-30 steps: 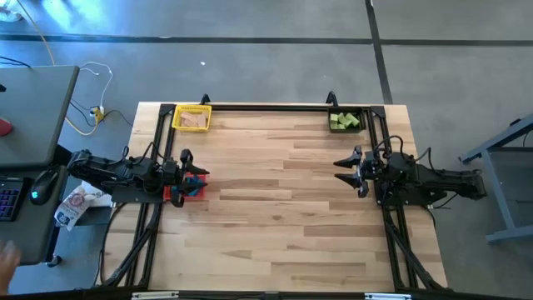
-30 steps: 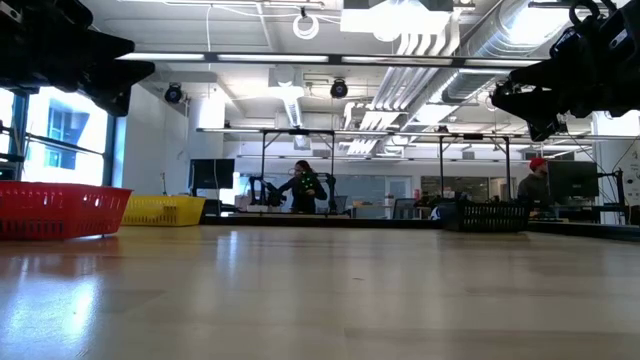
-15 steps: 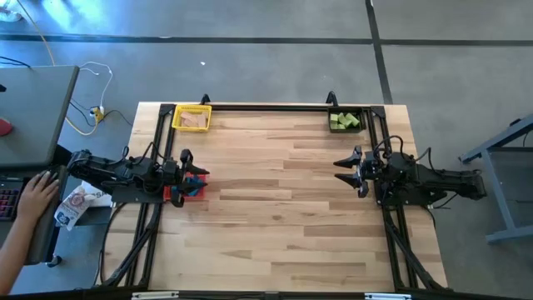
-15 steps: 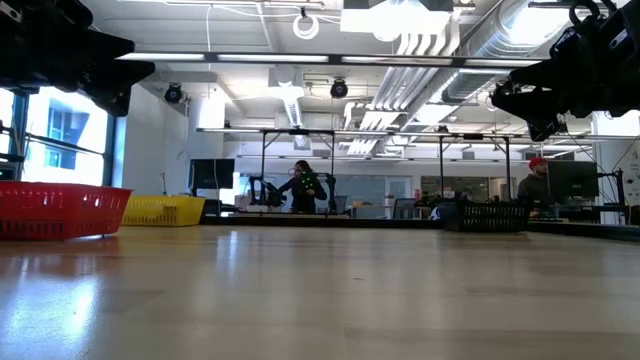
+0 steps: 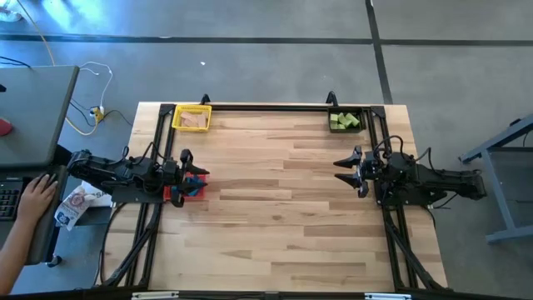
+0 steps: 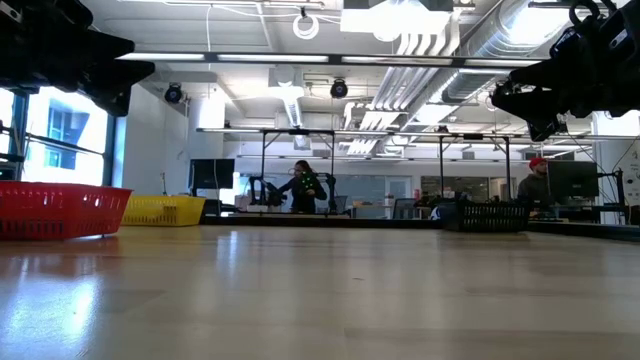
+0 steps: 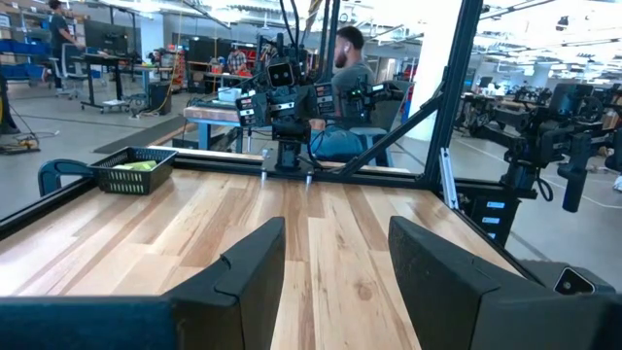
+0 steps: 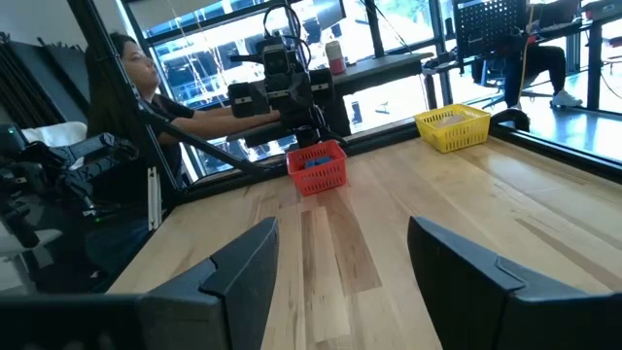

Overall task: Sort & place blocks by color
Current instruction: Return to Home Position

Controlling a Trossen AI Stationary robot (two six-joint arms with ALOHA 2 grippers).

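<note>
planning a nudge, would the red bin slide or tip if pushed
Probably slides: the red bin sits flat on the smooth table. Its mesh walls look thin, so likely light and slightly flexible. Low and wide, so tipping seems unlikely.

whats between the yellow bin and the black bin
Only bare tabletop lies between the yellow bin and the black bin, as the high view shows.

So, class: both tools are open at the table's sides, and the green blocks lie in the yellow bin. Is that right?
Not quite. The high view shows the green blocks lying in the black bin; the yellow bin holds tan blocks. The left tool and right tool are indeed open.
</note>
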